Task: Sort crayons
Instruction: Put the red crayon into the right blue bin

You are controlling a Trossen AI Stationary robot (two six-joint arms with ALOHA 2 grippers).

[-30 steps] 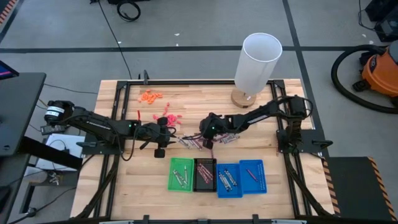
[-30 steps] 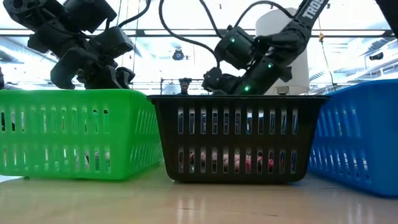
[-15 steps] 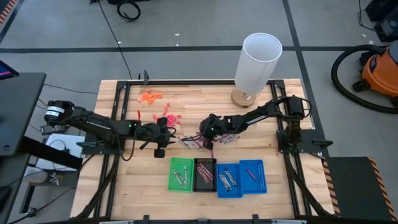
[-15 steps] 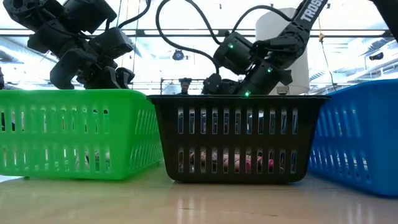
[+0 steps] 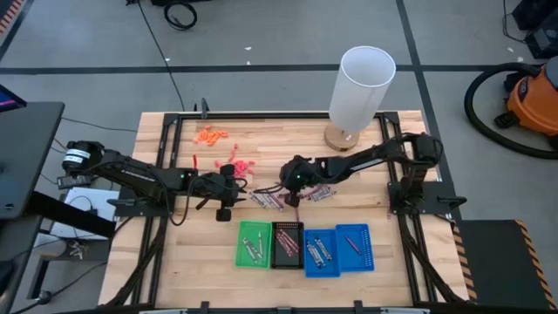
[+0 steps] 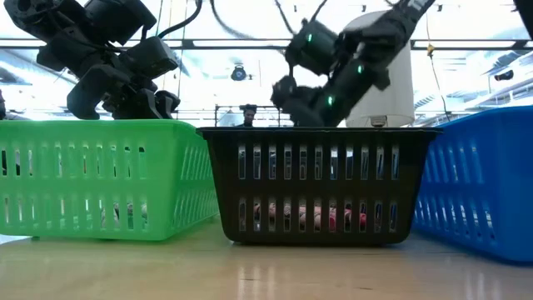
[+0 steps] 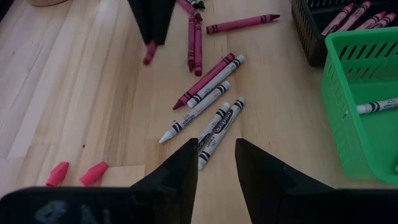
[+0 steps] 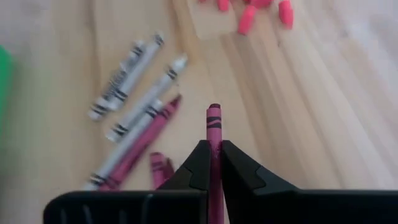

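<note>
Right gripper [image 8: 212,163] pinched tight on one pink-red crayon [image 8: 213,127], stick running along the finger line, tip poking out past the fingertips; held clear above the wood, per low view the gripper [image 6: 291,92] up over the black tray's [image 6: 316,183] far rim. In high view, right gripper [image 5: 292,174] sits mid-table, just at 12 o'clock of the tray row; black tray [image 5: 287,245] lies toward 6 o'clock from it, near, but prob. a short carry toward 4 o'clock, to the right-hand blue tray, w/ the crayon's long axis needing to roughly match the tray's length. Black tray already showing pink/maroon sticks, but the right-hand blue tray, w/ one like crayon in it, likely the right bin for this one. Loose pile [image 7: 208,102] of grey and maroon crayons on bare wood betw. the two grippers, just at 12 o'clock of green tray [image 5: 255,244]. Left gripper [image 7: 213,165] hovering at 9 o'clock of the pile, fingers narrowly apart, empty, aimed at two grey crayons [image 7: 219,127] lying nearly in line w/ its fingers. Left nearer the grey ones; right busy w/ its load.
</note>
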